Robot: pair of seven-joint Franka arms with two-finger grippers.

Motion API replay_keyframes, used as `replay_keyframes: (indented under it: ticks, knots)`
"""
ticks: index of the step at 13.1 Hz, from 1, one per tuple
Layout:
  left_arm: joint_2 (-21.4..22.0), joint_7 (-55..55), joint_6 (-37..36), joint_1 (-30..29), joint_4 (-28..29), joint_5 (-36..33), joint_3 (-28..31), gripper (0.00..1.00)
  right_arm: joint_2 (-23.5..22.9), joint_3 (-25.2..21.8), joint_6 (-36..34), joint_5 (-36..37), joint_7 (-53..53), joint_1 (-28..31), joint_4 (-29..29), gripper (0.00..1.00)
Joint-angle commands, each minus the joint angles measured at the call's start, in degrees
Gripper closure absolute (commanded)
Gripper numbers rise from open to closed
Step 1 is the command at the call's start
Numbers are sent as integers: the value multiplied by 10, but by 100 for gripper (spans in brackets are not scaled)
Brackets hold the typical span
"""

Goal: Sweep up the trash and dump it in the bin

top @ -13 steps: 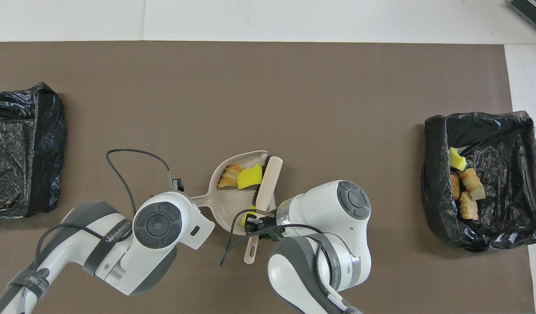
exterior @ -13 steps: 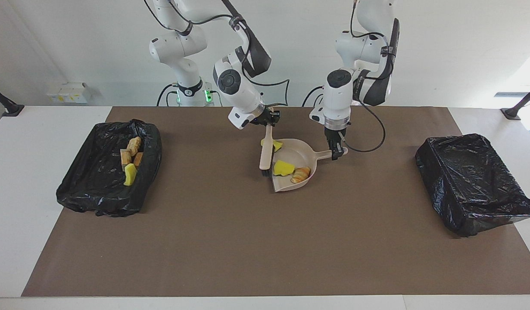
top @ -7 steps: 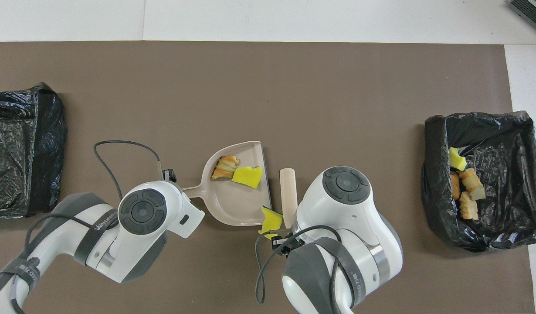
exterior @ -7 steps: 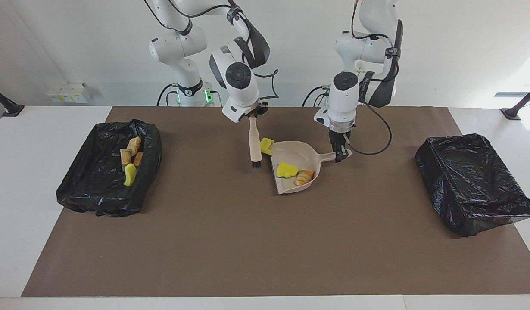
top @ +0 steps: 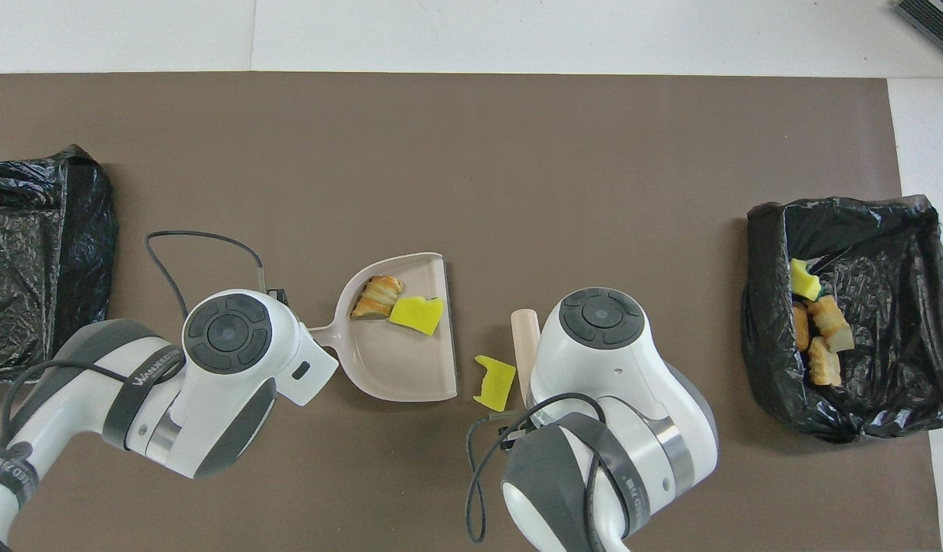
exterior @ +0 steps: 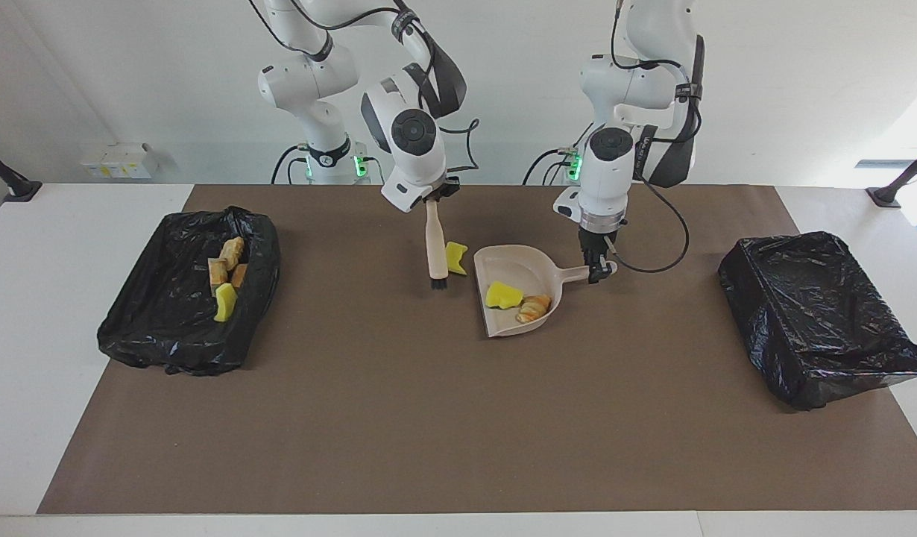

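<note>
Note, operator, your arms' states:
Left gripper [exterior: 597, 270]: pinched the dustpan [exterior: 517, 289] handle.
Right gripper [exterior: 433, 201]: clamped the brush [exterior: 434, 246].
Trash [exterior: 454, 257]: lay between them.

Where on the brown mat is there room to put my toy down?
The big stretch of brown mat farther from the robots than the dustpan, between the two black bins, is bare. It is crowded near the robots: the right gripper holds the brush beside a loose yellow piece, and the left gripper holds the dustpan's handle.
</note>
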State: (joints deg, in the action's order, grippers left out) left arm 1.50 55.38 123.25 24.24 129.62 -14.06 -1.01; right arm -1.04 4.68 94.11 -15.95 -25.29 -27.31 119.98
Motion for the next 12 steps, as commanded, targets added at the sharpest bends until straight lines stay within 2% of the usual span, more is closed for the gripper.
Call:
replay_keyframes:
  ticks: [1,2,4,7,9,12]
  knots:
    - [22,-19,-54,31,-9,-35,1,100,44,9,42,7,-30,24,65,100]
    - [27,-30,-52,33,4,-36,0,100,48,9,81,1,-33,23,78,100]
    - [49,-34,-46,46,36,-40,0,100,25,9,106,-12,-27,16,81,100]
    - [74,-68,-35,59,70,-65,0,100,3,9,202,-106,-13,14,80,100]
    - [69,-121,-21,71,81,-78,0,100,-23,9,236,-122,-15,-10,79,100]
    - [67,-144,1,73,93,-89,0,100,-41,10,299,-201,-13,-12,68,100]
